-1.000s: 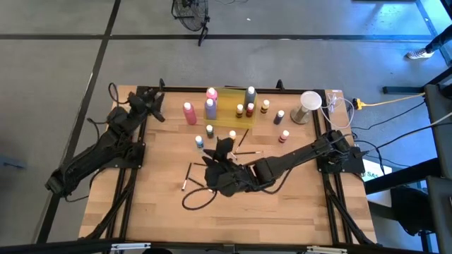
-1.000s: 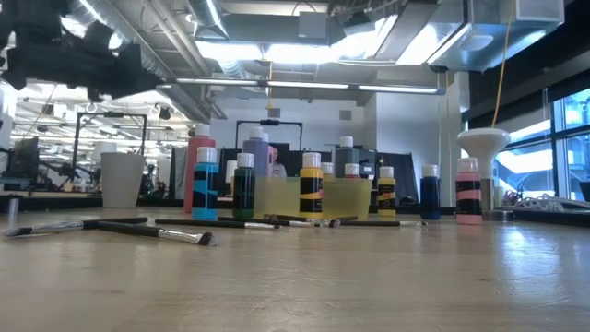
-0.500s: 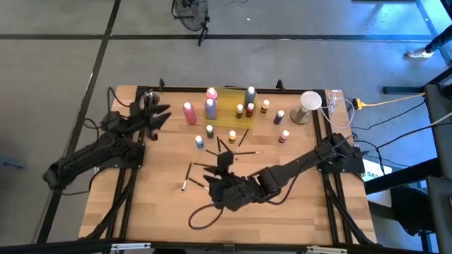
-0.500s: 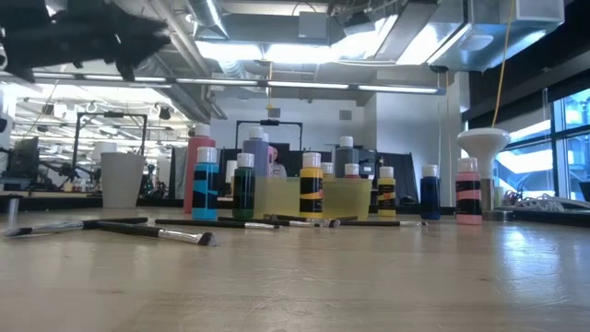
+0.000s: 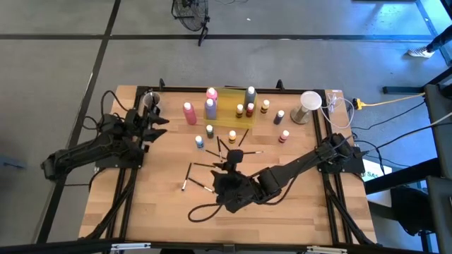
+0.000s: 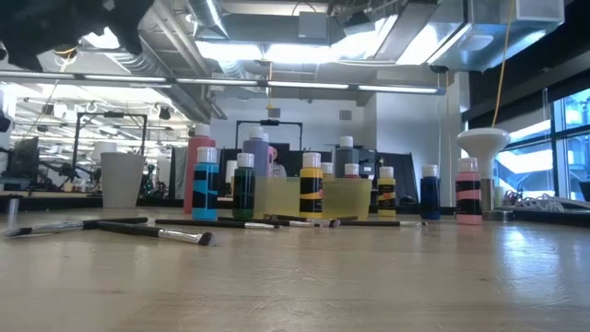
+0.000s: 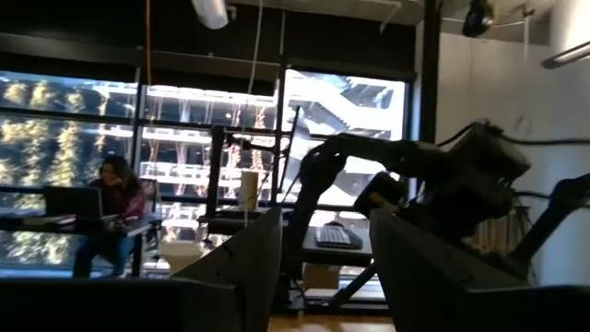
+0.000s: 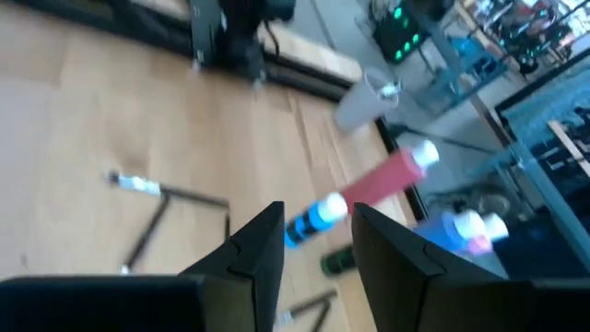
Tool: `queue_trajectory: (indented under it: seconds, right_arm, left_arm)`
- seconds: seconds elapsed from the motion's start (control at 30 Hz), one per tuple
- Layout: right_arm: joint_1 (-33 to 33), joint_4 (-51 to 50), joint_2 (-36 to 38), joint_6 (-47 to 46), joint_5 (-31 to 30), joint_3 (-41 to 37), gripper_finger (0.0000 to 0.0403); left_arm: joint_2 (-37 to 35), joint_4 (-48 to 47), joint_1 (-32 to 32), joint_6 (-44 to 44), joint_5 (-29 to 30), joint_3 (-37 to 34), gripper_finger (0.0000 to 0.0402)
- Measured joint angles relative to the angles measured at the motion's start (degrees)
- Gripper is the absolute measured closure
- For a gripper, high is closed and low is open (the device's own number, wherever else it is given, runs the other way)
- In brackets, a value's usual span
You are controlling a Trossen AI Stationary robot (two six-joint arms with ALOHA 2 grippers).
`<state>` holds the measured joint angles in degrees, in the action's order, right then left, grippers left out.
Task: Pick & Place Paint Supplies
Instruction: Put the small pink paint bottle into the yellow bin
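Over mid-table, the right end effector hovers w/ fingers parted a moderate gap and nothing between them; its wrist view looks past both fingers at a blue small bottle, the pink squeeze bottle and loose brushes on the table. Left end effector sits raised near the table's far-left corner, aimed out at the room, also part-open and empty. Task things: pink bottles, the purple one and grey one stand by the yellow tray at the far side; small white-capped bottles are in and round the tray; brushes lie scattered mid-table, just beside the right arm's head. Judging by pose, the step is likely right arm lining up on a brush or a small bottle; which one, can't tell. To do it well: square the jaws across the target, come straight down, for a brush take the shaft near its middle so it won't pivot, keep clear of neighbour bottles, which look easy to tip. Hard to see: right arm's bulk covers some brushes in the high view; low view shows neither end effector's fingers, only a dark shape at top left; right wrist view is smeared, so labels and caps are vague; tray contents overlap, exact count unclear; cups partly hide what's behind
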<state>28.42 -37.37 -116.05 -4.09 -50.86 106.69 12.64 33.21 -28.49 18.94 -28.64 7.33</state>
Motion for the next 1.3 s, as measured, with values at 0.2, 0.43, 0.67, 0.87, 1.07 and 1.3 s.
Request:
queue_trajectory:
  seconds: [0.2, 0.43, 0.67, 0.87, 1.07, 1.3]
  right_arm:
    - [0.1, -9.5, 0.0, -7.4, 0.8, 0.0, 0.0272]
    - [0.4, -22.4, 2.4, -28.5, -0.4, 0.0, 0.0272]
    - [-1.5, -46.8, 10.6, -60.9, 9.3, 0.0, 0.0272]
    - [-5.6, -50.5, 15.7, -61.7, 23.1, -1.7, 0.0268]
    - [-10.0, -52.5, 16.2, -55.1, 26.3, -1.9, 0.0252]
    - [-19.1, -52.6, 16.7, -52.3, 33.3, -2.1, 0.0232]
  left_arm:
    - [0.0, -1.9, 4.9, -2.8, -0.1, 3.1, 0.0240]
    - [1.5, -11.2, 8.7, -5.5, 1.1, 9.3, 0.0240]
    - [3.7, -19.3, 11.0, -10.4, 9.3, 13.1, 0.0240]
    - [5.6, -28.6, 11.2, -8.8, 10.6, 17.1, 0.0240]
    - [6.3, -29.9, 11.2, -6.8, 10.6, 17.1, 0.0240]
    - [6.3, -29.7, 11.2, -7.7, 10.6, 17.1, 0.0240]
